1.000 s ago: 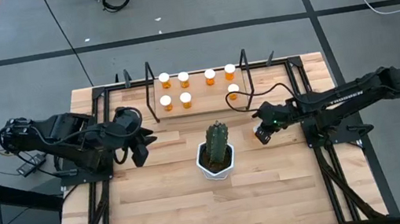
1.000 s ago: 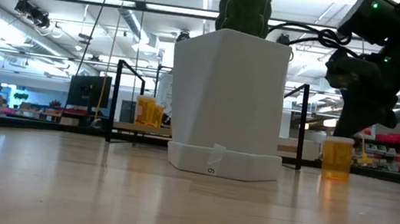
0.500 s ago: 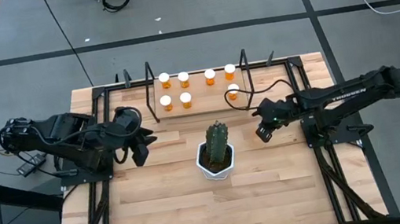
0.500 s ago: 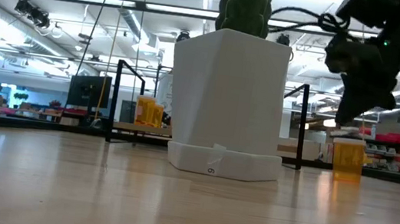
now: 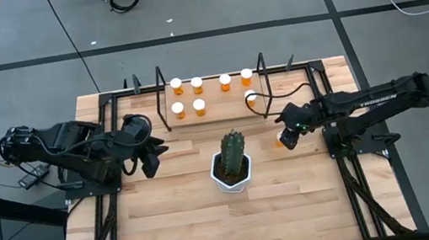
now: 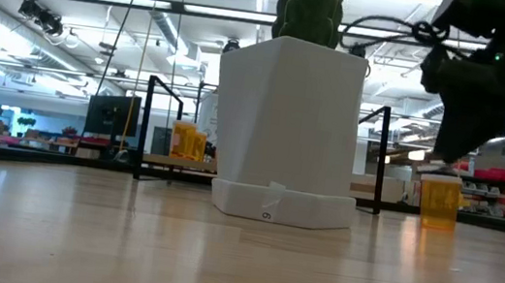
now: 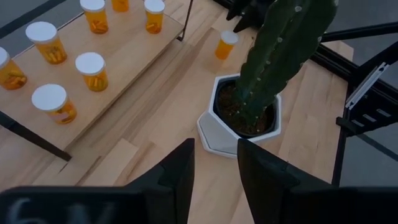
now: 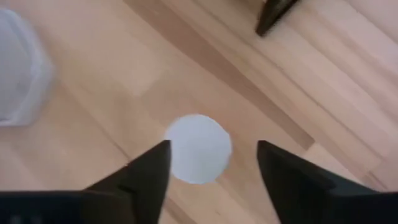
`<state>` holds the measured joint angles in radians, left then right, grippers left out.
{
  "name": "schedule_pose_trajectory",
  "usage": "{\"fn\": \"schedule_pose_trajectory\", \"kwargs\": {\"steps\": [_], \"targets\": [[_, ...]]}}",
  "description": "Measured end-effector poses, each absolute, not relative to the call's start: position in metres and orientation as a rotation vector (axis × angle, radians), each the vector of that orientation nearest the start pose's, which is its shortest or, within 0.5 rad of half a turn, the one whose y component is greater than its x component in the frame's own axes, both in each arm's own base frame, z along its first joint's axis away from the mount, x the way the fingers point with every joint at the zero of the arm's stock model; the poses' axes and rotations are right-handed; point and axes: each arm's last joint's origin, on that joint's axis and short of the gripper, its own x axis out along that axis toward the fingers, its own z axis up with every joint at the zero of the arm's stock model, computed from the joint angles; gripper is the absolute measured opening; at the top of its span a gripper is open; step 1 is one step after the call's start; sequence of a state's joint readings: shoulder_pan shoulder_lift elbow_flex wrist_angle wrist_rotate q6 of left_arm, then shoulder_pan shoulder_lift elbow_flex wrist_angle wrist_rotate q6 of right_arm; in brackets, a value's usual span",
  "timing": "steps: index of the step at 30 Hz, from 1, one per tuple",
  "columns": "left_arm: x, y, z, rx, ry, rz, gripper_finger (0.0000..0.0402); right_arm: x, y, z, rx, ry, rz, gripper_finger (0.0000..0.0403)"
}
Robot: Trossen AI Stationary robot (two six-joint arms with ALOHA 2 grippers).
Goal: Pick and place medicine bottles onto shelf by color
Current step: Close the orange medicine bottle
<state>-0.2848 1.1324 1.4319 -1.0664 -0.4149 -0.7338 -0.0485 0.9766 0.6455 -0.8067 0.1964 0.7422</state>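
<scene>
Medicine bottles (image 5: 187,95) mostly stand on the shelf (image 5: 213,112), and one lone bottle (image 6: 439,200) waits on the table.

That lone bottle stands upright to the right of the cactus pot (image 6: 286,126), in front of the shelf's right end. The right gripper (image 8: 214,168) hangs just above its white cap with its fingers spread wide and holding nothing. The left gripper (image 7: 214,165) waits at the left side of the table, fingers a little apart and empty. If the right gripper comes down off-centre, a finger could hit the cap and tip the bottle, and it might roll on the smooth wooden table (image 5: 188,226). The black shelf rod (image 6: 382,159) and the cactus look close, I think, so a swing could bump them. Behind the table is a big bright room with ceiling lights.
</scene>
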Motion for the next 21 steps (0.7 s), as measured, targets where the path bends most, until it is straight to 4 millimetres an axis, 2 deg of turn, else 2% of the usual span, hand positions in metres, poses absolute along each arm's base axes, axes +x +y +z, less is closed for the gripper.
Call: {"fn": "schedule_pose_trajectory", "kwargs": {"steps": [4, 8, 17, 21], "targets": [[0.188, -0.043, 0.407, -0.449, 0.629, 0.380, 0.0126, 0.165, -0.017, 0.204, 0.581, 1.027, -0.661, 0.0289], [0.188, -0.043, 0.407, -0.454, 0.628, 0.382, 0.0130, 0.171, -0.017, 0.204, 0.584, 0.983, -0.652, 0.0321], [0.188, -0.043, 0.407, -0.459, 0.626, 0.383, 0.0126, 0.175, -0.018, 0.201, 0.591, 0.982, -0.669, 0.0329], [0.188, -0.043, 0.407, -0.462, 0.621, 0.381, 0.0130, 0.181, -0.020, 0.202, 0.691, 1.002, -0.676, 0.0329]]}}
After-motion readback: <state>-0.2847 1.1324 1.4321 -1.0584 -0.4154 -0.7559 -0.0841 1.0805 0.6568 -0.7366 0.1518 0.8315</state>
